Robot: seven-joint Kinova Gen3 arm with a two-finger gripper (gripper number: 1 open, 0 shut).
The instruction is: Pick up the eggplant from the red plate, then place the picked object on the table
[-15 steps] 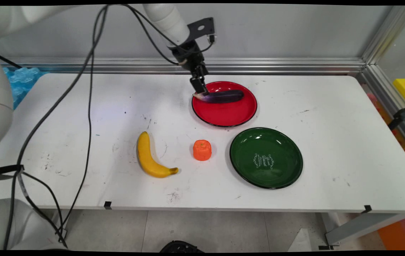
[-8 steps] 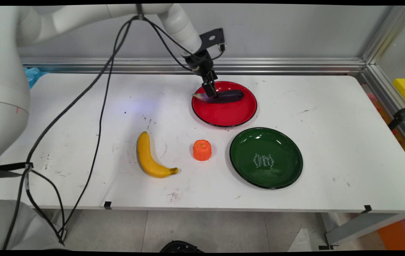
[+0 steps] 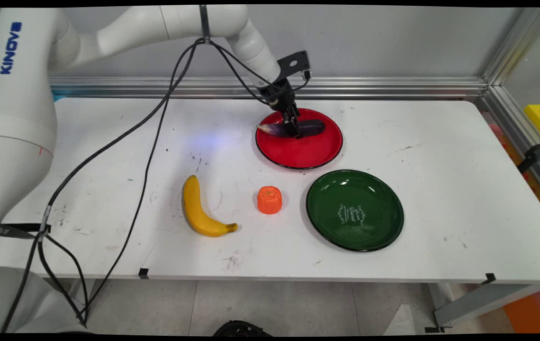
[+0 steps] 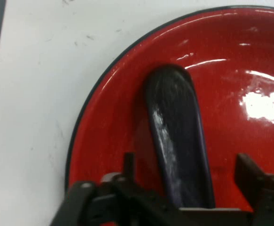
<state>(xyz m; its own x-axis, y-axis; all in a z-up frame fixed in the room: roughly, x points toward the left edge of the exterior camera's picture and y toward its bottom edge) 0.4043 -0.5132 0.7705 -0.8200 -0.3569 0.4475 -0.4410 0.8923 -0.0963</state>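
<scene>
The eggplant [image 3: 293, 128] lies lengthwise across the far half of the red plate [image 3: 299, 154], its pale stem end poking over the plate's left rim, and the gripper [image 3: 294, 131] is down over its middle with the jaws spread wide, one finger on each side of the dark purple body; whether they touch it cannot be told. From the hand view the eggplant [image 4: 176, 141] is smooth and glossy, rounded at its far end, on the shiny red plate [image 4: 108, 122] with a thin dark rim. Near the plate's front right lies a green plate [image 3: 383, 189] with white lettering. An orange block [image 3: 269, 200] and a curved yellow banana [image 3: 198, 208] lie left of it on the scuffed white table [image 3: 440, 142], backed by an aluminium rail and grey wall.
</scene>
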